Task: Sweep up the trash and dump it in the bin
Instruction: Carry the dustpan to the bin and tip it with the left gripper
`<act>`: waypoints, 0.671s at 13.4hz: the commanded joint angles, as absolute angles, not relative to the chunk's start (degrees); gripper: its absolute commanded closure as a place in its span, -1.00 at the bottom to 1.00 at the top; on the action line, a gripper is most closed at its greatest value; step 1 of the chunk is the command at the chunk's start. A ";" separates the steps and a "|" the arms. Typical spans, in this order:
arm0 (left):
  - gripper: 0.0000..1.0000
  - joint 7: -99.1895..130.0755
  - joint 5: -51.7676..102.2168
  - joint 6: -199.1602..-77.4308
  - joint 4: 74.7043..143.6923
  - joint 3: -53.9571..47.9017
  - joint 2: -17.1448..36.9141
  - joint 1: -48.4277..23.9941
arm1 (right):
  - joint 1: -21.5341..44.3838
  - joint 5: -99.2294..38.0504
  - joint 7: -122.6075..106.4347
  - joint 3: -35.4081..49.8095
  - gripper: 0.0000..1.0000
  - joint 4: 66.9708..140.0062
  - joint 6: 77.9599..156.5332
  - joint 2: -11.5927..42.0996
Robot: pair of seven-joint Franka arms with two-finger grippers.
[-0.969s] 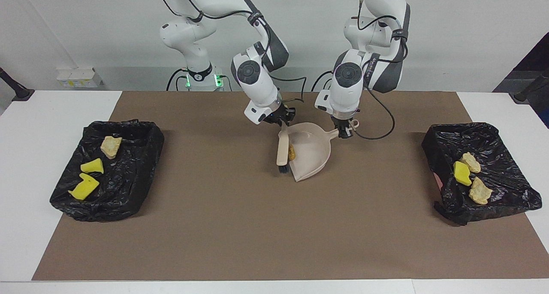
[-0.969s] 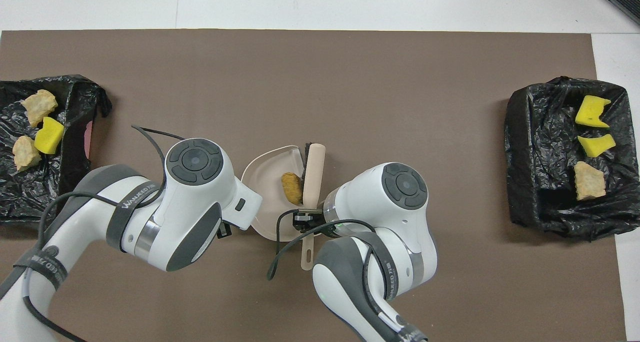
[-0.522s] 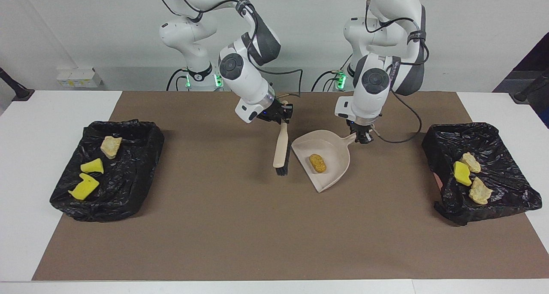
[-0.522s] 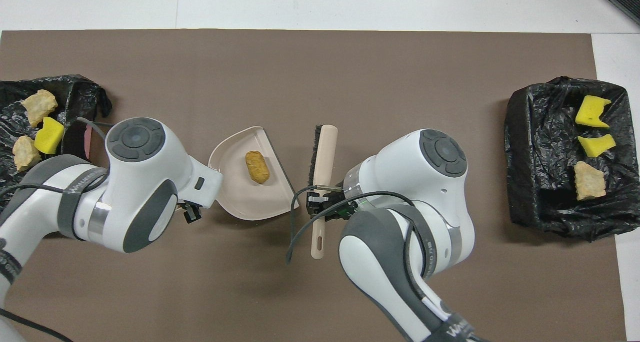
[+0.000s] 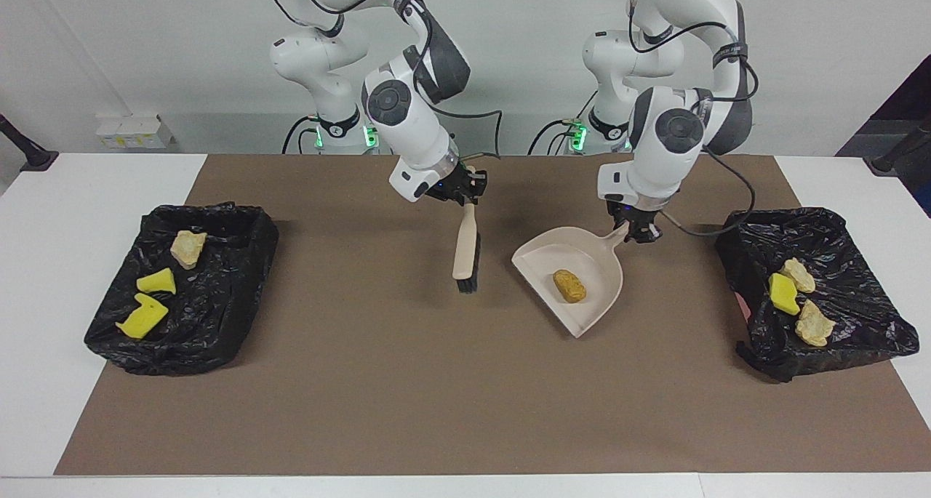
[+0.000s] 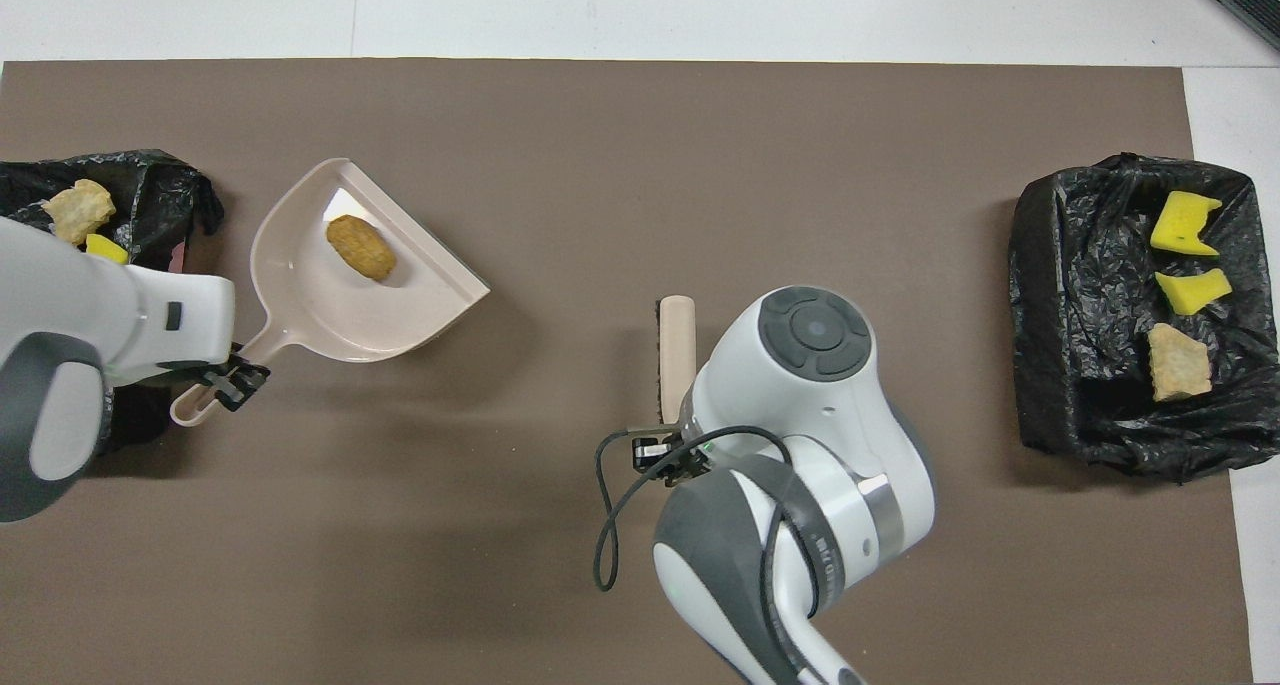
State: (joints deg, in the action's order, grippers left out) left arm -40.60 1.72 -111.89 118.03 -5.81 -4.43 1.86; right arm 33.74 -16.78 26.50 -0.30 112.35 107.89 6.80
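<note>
My left gripper (image 5: 634,230) is shut on the handle of the beige dustpan (image 5: 585,262), holding it above the mat beside the black-lined bin (image 5: 858,338) at the left arm's end. An orange-brown lump of trash (image 5: 569,286) lies in the pan (image 6: 300,295), also seen from overhead (image 6: 361,247). My right gripper (image 5: 465,190) is shut on the handle of the beige brush (image 5: 465,247), which hangs bristles-down over the middle of the mat. From overhead the brush (image 6: 677,345) shows partly under the right arm.
The bin at the left arm's end holds a yellow sponge piece (image 5: 783,294) and two beige chunks. A second black-lined bin (image 5: 233,265) at the right arm's end holds two yellow pieces and one beige chunk. A brown mat (image 5: 407,382) covers the table.
The left gripper has lifted the dustpan with the lump and carried it toward the bin at the left arm's end. The right gripper has drawn the brush away from the pan and raised it.
</note>
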 commanded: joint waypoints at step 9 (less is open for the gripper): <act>1.00 -49.80 -5.39 -104.50 105.21 -5.80 -2.03 27.59 | 47.46 -14.06 40.25 0.26 1.00 122.87 116.72 8.00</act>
